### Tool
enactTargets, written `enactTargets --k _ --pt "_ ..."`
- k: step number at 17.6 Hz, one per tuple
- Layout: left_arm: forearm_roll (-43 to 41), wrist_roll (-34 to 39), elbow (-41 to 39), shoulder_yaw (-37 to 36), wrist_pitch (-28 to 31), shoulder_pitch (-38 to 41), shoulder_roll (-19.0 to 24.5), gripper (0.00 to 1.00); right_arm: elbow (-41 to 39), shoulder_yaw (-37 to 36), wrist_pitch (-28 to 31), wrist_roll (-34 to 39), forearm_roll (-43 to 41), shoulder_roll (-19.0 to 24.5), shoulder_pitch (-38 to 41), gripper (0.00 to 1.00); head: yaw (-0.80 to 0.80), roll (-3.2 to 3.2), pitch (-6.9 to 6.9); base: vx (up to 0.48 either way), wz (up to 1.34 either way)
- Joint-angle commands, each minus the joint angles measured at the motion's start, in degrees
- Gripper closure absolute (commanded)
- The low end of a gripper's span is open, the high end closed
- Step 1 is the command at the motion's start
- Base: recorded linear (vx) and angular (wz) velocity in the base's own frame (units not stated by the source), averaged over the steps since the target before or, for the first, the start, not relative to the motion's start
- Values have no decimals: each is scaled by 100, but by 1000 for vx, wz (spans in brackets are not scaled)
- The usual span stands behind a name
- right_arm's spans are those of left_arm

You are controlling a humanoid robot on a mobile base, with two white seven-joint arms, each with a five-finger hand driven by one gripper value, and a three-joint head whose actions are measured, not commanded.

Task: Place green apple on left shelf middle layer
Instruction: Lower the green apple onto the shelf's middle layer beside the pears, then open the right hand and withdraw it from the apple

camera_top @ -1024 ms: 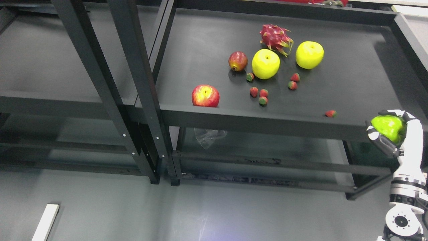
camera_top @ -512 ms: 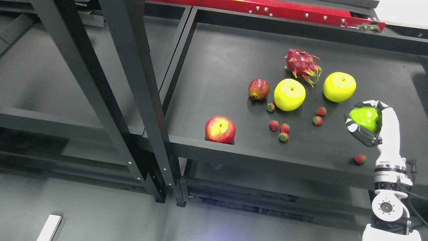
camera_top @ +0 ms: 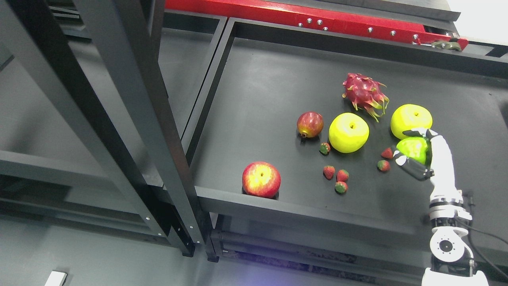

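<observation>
My right hand (camera_top: pixel 414 153) reaches up from the lower right and is shut on the green apple (camera_top: pixel 412 149). It holds the apple over the right shelf's middle board (camera_top: pixel 270 91), just below a yellow apple (camera_top: pixel 411 120) and right of two strawberries (camera_top: pixel 385 159). The left shelf's middle layer (camera_top: pixel 51 111) lies far to the left, behind the black uprights (camera_top: pixel 131 103). My left arm does not show.
On the right shelf's board also lie a second yellow apple (camera_top: pixel 348 132), a dragon fruit (camera_top: pixel 365 93), a dark red fruit (camera_top: pixel 310 124), a red apple (camera_top: pixel 261 179) at the front edge, and several strawberries (camera_top: pixel 335 176). A red beam (camera_top: pixel 317 16) runs along the back.
The camera has tilted up and shifted, so the whole picture moved. My right hand has carried the green apple down and left, from in front of the shelf edge to above the board.
</observation>
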Motion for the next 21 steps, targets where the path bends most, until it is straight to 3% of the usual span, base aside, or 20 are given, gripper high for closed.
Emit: enactTargets --k 1,3,6,8,12,15,17,21 --pt "5 -2 0 -1 -4 -123 100 0 239 160 81 14 -153 55 19 13 0 0 0 100 24" --pt "-4 -2 0 -1 -4 -123 100 0 239 213 81 14 -198 91 37 1 0 0 0 80 23" --pt "5 -2 0 -1 -4 -123 100 0 239 222 12 -3 -250 257 72 0 0 0 0 55 16" --pt "-4 -2 0 -1 -4 -123 100 0 239 213 -15 -91 -827 492 55 0 0 0 0 39 21" --pt "-4 -2 0 -1 5 -123 100 0 213 187 -174 -109 -1419 492 239 0 0 0 0 8 -4" --pt "5 -2 0 -1 -4 -123 100 0 221 195 10 -109 -2943 492 414 0 0 0 0 0 0" --pt "5 -2 0 -1 -4 -123 100 0 222 580 64 -161 -3799 492 616 0 0 0 0 0 0" --pt "5 -2 0 -1 -4 -123 100 0 187 1468 -752 -827 -3828 492 959 0 0 0 0 0 0"
